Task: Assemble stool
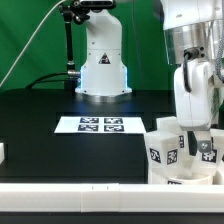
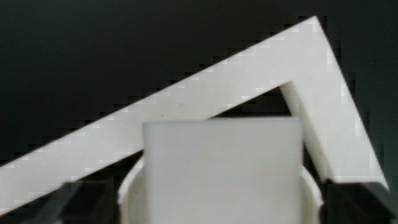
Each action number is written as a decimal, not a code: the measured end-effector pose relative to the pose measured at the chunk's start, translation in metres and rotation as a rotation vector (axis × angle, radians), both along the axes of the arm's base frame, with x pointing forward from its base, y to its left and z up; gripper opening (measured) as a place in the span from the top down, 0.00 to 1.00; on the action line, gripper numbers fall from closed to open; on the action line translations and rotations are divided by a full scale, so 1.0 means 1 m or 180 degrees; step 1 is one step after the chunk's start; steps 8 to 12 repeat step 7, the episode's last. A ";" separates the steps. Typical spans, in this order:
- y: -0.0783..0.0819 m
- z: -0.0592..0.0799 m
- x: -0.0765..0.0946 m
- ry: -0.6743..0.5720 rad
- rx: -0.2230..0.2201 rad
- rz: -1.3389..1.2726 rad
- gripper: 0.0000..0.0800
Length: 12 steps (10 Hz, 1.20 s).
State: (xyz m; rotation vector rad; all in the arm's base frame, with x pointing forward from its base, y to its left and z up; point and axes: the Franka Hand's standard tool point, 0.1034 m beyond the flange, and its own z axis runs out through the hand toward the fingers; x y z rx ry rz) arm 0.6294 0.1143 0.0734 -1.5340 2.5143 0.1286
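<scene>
My gripper (image 1: 197,138) hangs at the exterior view's right, over the stool parts. It is opening around a white block leg (image 1: 205,150) with a square tag. In the wrist view this leg (image 2: 222,170) fills the gap between my dark fingers (image 2: 75,203). A second tagged leg (image 1: 160,150) stands upright just to the exterior view's left of it. The round seat (image 1: 186,180) shows only partly below the legs, near the front rail. I cannot tell whether the leg between my fingers touches the seat.
The marker board (image 1: 100,124) lies mid-table before the robot base (image 1: 103,65). A long white border rail (image 1: 90,190) runs along the front; its corner (image 2: 267,75) shows in the wrist view. A small white part (image 1: 2,152) sits at the left edge.
</scene>
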 end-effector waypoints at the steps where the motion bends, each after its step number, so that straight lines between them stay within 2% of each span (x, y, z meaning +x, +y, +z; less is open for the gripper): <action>1: 0.001 0.009 0.002 -0.0012 0.0019 0.0062 0.23; 2: 0.001 0.021 0.005 -0.0073 0.0033 0.0103 0.19; 4: 0.001 0.013 0.003 -0.0045 0.0020 0.0107 0.19; 12: 0.001 0.013 0.002 -0.0044 0.0018 0.0118 0.19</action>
